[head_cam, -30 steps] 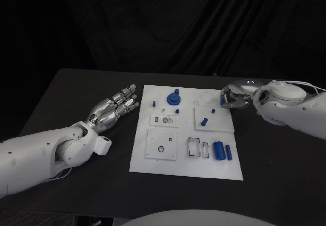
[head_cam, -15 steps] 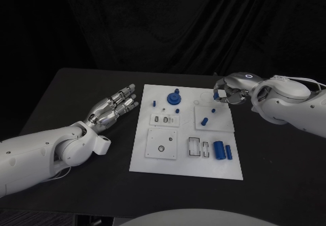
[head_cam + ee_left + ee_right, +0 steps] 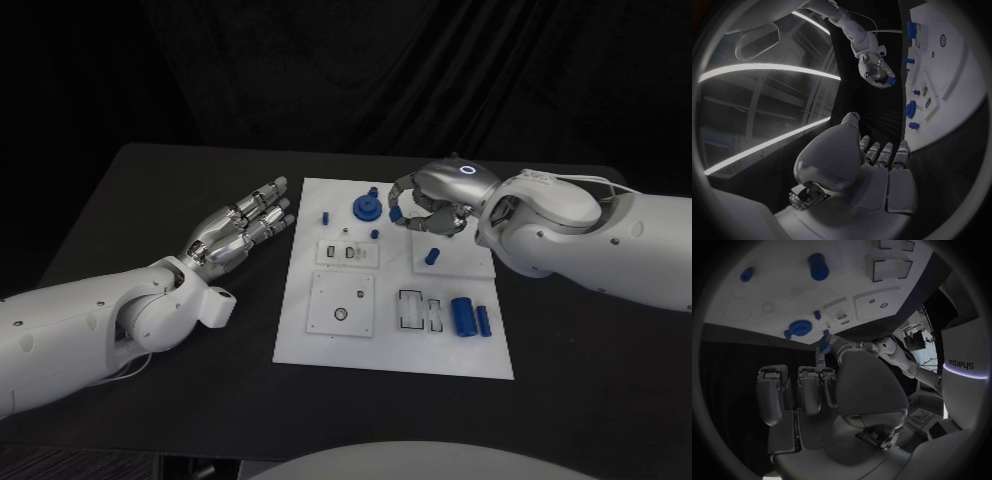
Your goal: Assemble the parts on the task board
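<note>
Right hand: the right hand (image 3: 428,203) hangs over the far part of the task board (image 3: 389,352), fingers curled in and pinching a small blue part (image 3: 890,80) at the fingertips; the left wrist view shows the blue piece plainly between them, and the right wrist view shows it (image 3: 824,344) against the thumb.

Left hand: the left hand (image 3: 242,225) lies over the black table (image 3: 159,190) just beside the board's left edge, palm flat, fingers stretched out and apart, grasping nothing.

Blue gear-like disc: the round part with a peg on top (image 3: 371,209) stands on the board just beside the right hand's fingers, on the side towards the left hand.

Small pegs: one short blue peg (image 3: 326,217) stands between the disc and the left hand; another (image 3: 375,236) sits a little nearer the robot than the disc.

Slanted peg: a blue peg (image 3: 431,259) lies on a raised white square just below the right hand, nearer the robot.

Cylinders: a thick blue cylinder (image 3: 463,316) and a thinner one (image 3: 485,321) lie side by side on the board's near right part, well apart from both hands.
</note>
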